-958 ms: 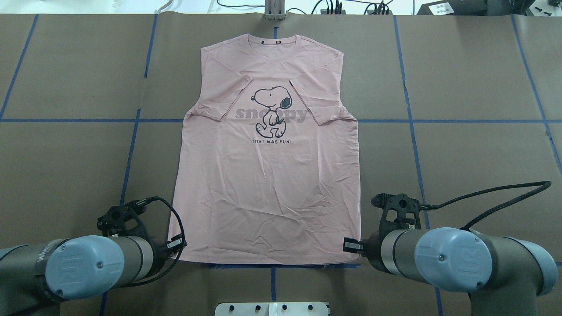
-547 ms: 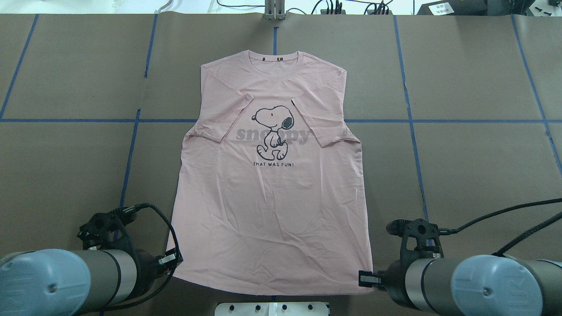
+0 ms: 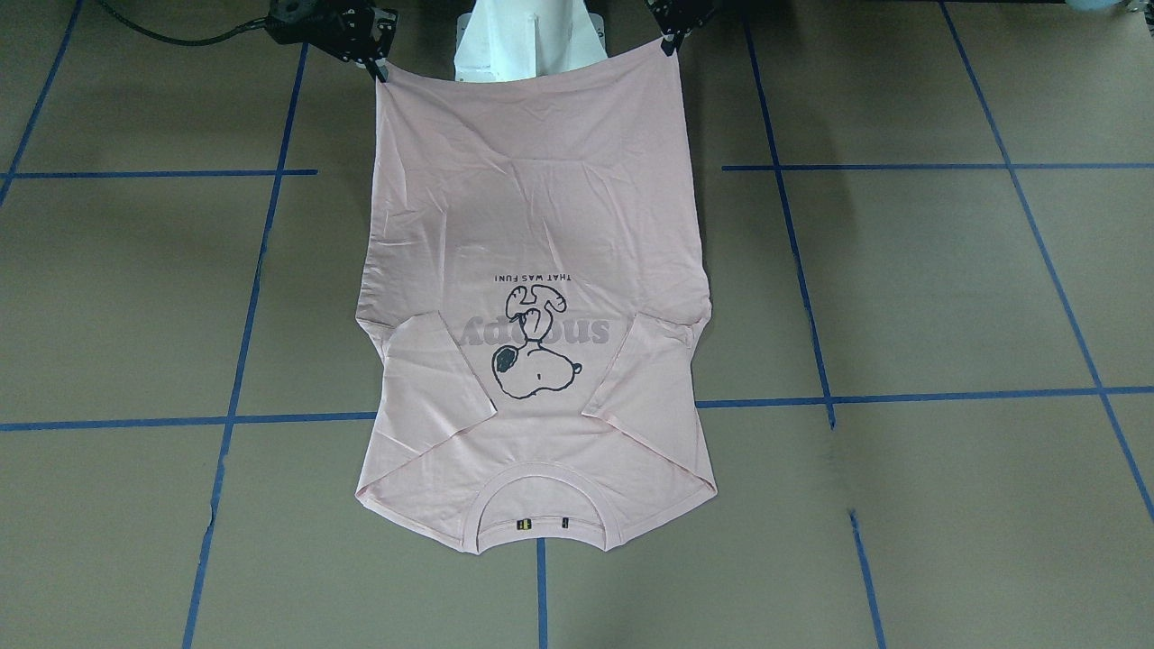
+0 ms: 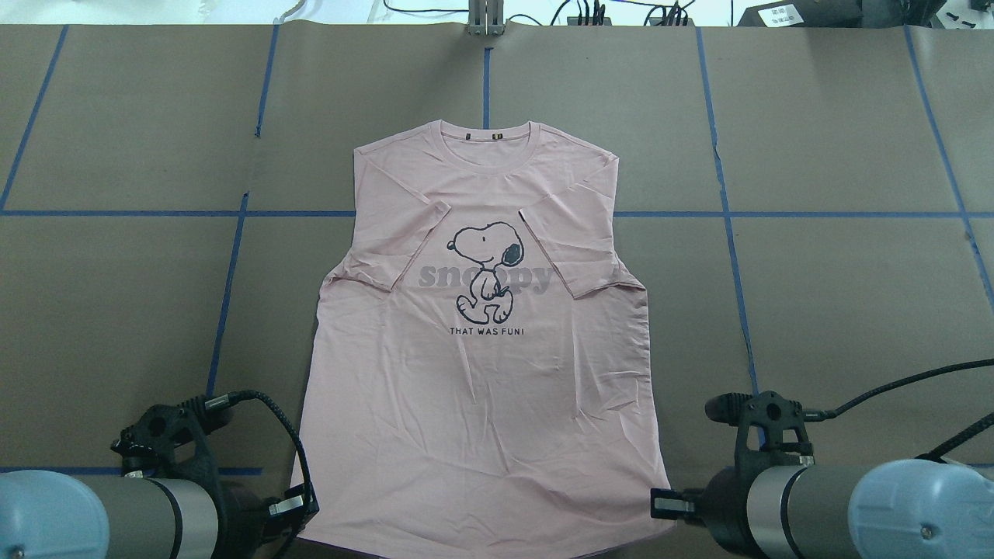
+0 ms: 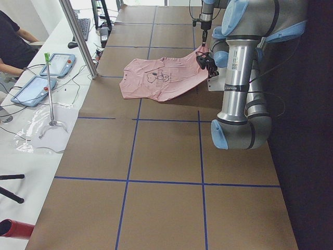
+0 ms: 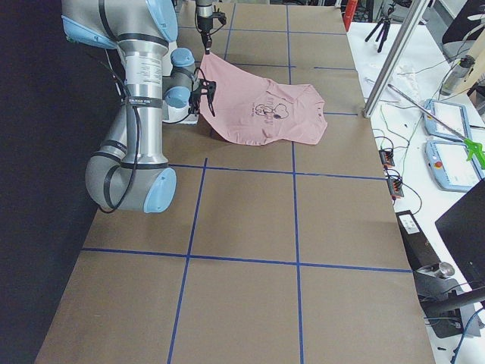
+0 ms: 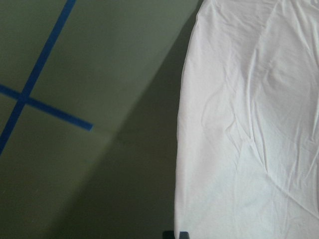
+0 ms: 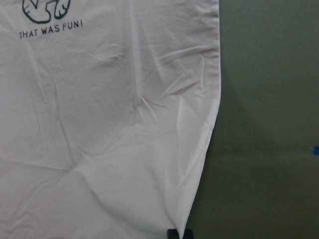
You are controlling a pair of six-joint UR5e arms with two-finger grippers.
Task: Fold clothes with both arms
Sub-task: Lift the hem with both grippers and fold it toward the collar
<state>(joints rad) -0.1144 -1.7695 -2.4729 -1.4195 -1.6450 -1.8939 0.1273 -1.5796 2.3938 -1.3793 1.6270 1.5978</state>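
Brown paper-covered table [image 4: 839, 310] with a grid of blue tape, bearing one pale pink T-shirt [image 4: 481, 388] laid print-side up at its middle. The garment's long axis ran straight away from the robot: the hem lay at the near edge, by the white pedestal base [image 3: 527, 36], and the collar [image 4: 485, 144] at the far end. The left arm [image 4: 93, 512] and right arm [image 4: 854, 505] came in low from the near left and near right, one on each side of that axis and about equally close to the cloth. Both short sleeves [image 4: 396, 248] were turned inward over the chest and lay on either side of the grey lettering. The left gripper [image 4: 299, 508] was clamped on the near left hem corner and the right gripper [image 4: 660, 503] on the near right one. In the front-facing view the hem hung taut between the two, and the side views showed that end raised off the table while the collar end rested flat. All the remaining cloth therefore lay ahead of both grippers, in the far direction. The coming fold appeared to turn on carrying the hem along the long axis towards the collar, with the two arms kept level so that the edge would land square.
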